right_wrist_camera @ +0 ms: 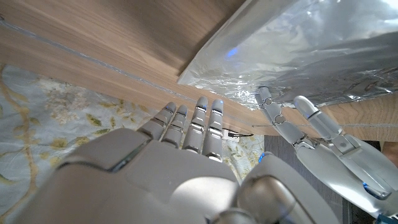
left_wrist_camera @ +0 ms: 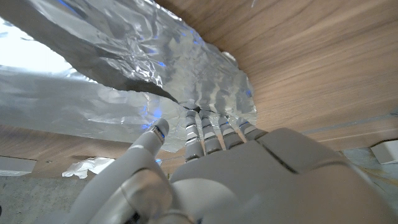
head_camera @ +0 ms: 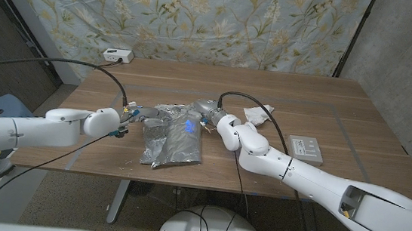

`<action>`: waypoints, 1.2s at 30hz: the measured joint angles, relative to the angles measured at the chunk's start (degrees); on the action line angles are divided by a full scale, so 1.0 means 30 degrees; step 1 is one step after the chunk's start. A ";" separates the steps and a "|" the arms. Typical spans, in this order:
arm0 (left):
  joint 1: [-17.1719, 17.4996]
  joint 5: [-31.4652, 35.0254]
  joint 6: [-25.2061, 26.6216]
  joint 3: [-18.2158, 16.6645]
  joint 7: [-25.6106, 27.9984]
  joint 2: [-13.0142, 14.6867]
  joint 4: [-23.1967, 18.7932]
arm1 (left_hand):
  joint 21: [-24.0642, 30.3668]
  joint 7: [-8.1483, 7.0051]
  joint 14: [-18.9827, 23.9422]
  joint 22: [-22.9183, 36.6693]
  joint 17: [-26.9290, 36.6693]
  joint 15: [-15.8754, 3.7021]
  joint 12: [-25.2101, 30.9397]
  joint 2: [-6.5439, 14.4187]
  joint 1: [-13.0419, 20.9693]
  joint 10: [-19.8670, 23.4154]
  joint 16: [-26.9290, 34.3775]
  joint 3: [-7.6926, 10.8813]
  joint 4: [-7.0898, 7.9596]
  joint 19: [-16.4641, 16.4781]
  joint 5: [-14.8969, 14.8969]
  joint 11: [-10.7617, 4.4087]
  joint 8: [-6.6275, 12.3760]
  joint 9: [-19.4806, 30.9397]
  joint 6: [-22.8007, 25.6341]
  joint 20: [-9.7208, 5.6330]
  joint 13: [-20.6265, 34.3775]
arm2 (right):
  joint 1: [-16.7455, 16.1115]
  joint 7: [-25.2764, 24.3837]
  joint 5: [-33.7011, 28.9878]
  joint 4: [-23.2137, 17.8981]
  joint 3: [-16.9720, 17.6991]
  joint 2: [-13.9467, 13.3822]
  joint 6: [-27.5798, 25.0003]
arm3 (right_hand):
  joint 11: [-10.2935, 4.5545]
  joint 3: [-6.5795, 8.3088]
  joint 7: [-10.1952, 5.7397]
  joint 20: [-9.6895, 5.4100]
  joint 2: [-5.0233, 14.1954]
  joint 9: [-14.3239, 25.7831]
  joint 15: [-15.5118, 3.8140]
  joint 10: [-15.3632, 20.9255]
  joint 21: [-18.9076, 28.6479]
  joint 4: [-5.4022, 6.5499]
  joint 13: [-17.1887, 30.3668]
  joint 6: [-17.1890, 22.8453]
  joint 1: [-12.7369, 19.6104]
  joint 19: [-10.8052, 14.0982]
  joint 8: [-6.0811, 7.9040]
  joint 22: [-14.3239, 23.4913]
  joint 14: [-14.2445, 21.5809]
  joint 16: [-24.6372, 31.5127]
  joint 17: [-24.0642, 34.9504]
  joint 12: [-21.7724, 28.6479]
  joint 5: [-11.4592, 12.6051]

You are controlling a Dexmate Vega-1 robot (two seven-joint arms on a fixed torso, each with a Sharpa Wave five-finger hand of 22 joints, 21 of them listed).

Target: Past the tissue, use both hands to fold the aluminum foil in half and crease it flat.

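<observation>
The foil (head_camera: 173, 140) lies crumpled in the middle of the counter (head_camera: 342, 113), just left of the tissue (head_camera: 258, 114), the left hand (head_camera: 132, 116) open at its left edge and the right hand (head_camera: 207, 116), fingers apart, touching its far right corner.

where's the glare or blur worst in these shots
Left wrist view: the aluminum foil blows out to white at one edge, with blue glints. Right wrist view: bright sheen on the foil, and the right hand looms soft. Head view: evenly lit, one blue glint on the foil.
</observation>
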 measured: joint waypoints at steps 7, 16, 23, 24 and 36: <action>0.0011 0.0010 0.0222 -0.0004 0.0071 -0.0049 -0.0052 | 0.0000 0.0000 -0.0001 0.0000 0.0000 -0.0001 0.0000 0.0000 0.0000 0.0000 0.0000 0.0000 0.0001 0.0000 0.0000 0.0000 -0.0003 0.0002 -0.0001 0.0000 -0.0002 | -0.0283 0.0626 0.0067 -0.1254 0.0019 -0.0378 -0.0793 | -0.0181 0.0267 -0.0120 -0.0029 0.0000 -0.0091 0.0130 -0.0871 -0.0073 0.0002 0.0001 -0.0900 0.0000 -0.0939 -0.0091 0.0001 -0.1019 -0.0140 0.0000 -0.0135 0.0139; 0.0036 -0.0013 0.0349 -0.0031 0.0096 -0.0108 -0.0128 | 0.0000 -0.0002 0.0000 0.0000 0.0000 0.0000 0.0000 0.0001 -0.0001 0.0000 0.0000 0.0000 0.0000 0.0000 0.0000 0.0001 -0.0017 0.0013 -0.0005 0.0000 -0.0004 | -0.0489 0.1824 0.0119 -0.2348 -0.0157 -0.0726 -0.2299 | -0.0205 0.0291 -0.0097 -0.0106 0.0000 -0.0090 0.0253 -0.1276 -0.0072 0.0027 0.0001 -0.1392 0.0000 -0.1469 -0.0091 0.0001 -0.1540 -0.0140 0.0001 -0.0135 0.0150; 0.0043 -0.0104 0.0382 -0.0066 0.0088 -0.0176 -0.0125 | 0.0000 -0.0004 -0.0001 0.0000 0.0000 0.0000 0.0000 0.0001 -0.0001 0.0000 0.0000 0.0001 0.0001 0.0000 0.0000 0.0000 -0.0072 0.0017 -0.0008 0.0000 -0.0007 | -0.0569 0.2834 0.0124 -0.3081 -0.0450 -0.0982 -0.3743 | -0.0253 0.0369 -0.0172 -0.0006 0.0000 -0.0089 0.0282 -0.1599 -0.0072 0.0105 0.0001 -0.1665 0.0000 -0.1847 -0.0091 0.0002 -0.1931 -0.0139 0.0002 -0.0134 0.0150; 0.0044 -0.0109 0.0382 -0.0082 0.0080 -0.0210 -0.0096 | 0.0000 -0.0004 0.0000 0.0000 0.0001 -0.0001 0.0000 0.0001 -0.0001 0.0000 0.0000 0.0001 0.0001 -0.0001 0.0000 0.0000 -0.0072 0.0017 -0.0009 0.0000 -0.0008 | -0.0577 0.2834 0.0124 -0.3199 -0.0494 -0.1013 -0.3743 | -0.0282 0.0368 -0.0230 -0.0031 0.0000 -0.0089 0.0258 -0.1629 -0.0077 0.0105 0.0001 -0.1735 0.0000 -0.1874 -0.0091 0.0001 -0.1955 -0.0139 0.0002 -0.0134 0.0150; 0.0042 -0.0100 0.0374 -0.0090 0.0015 -0.0233 -0.0067 | 0.0000 -0.0009 0.0000 0.0000 0.0000 -0.0001 0.0000 0.0077 0.0075 0.0000 0.0000 0.0001 0.0001 0.0071 0.0000 -0.0001 -0.0112 0.0013 -0.0016 0.0070 -0.0013 | -0.0708 0.3711 -0.0002 -0.4499 -0.0976 -0.1344 -0.4971 | -0.0304 0.0367 -0.0232 0.0070 0.0000 -0.0087 0.0317 -0.2064 -0.0075 0.0105 0.0001 -0.1939 0.0000 -0.1973 -0.0091 0.0001 -0.2216 -0.0139 0.0003 -0.0134 0.0150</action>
